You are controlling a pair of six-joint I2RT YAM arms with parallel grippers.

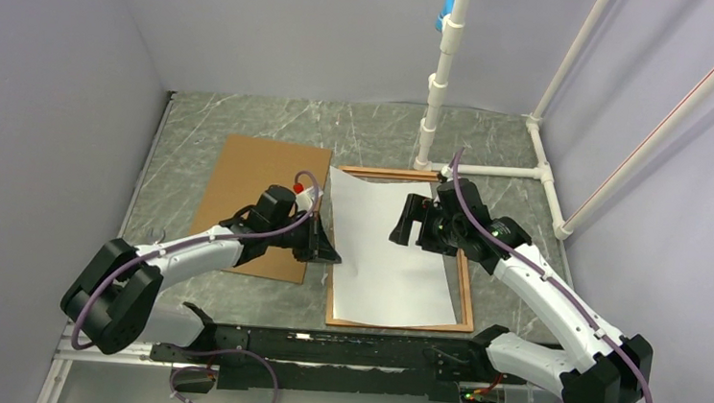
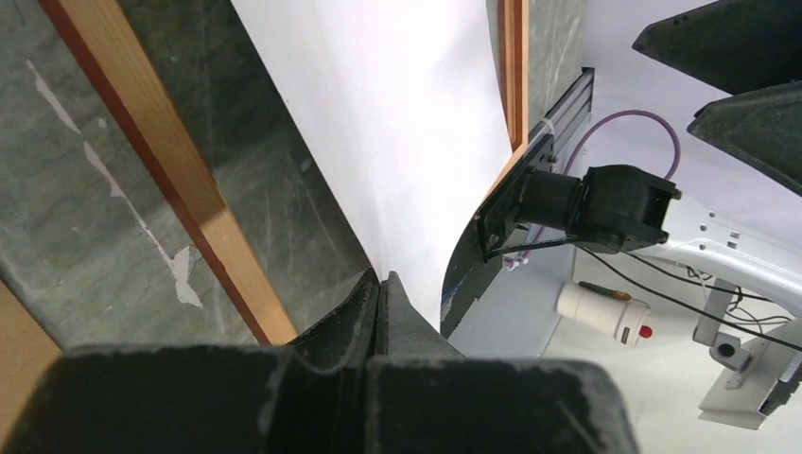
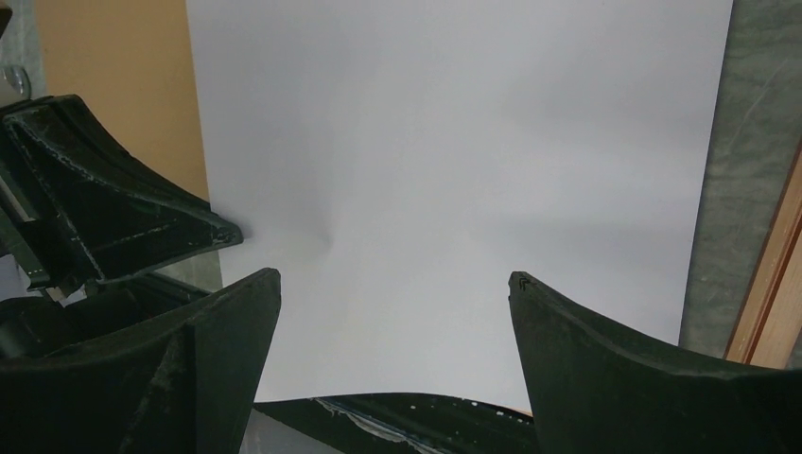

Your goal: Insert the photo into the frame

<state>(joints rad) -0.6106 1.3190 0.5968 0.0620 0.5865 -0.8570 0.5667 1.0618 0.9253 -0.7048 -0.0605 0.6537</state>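
White-backed photo, centre of view, askew over frame. Left claw pinching its left edge; right claw spread above. Best: square corners inside frame before release.

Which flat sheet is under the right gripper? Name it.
The photo, white side up, askew over the frame; the brown board lies off to the left.

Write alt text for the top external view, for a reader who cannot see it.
A photo, white back up, lies skewed over a wooden frame on a table. The left gripper is shut on its left edge; the right gripper is open over it. A brown board lies left.
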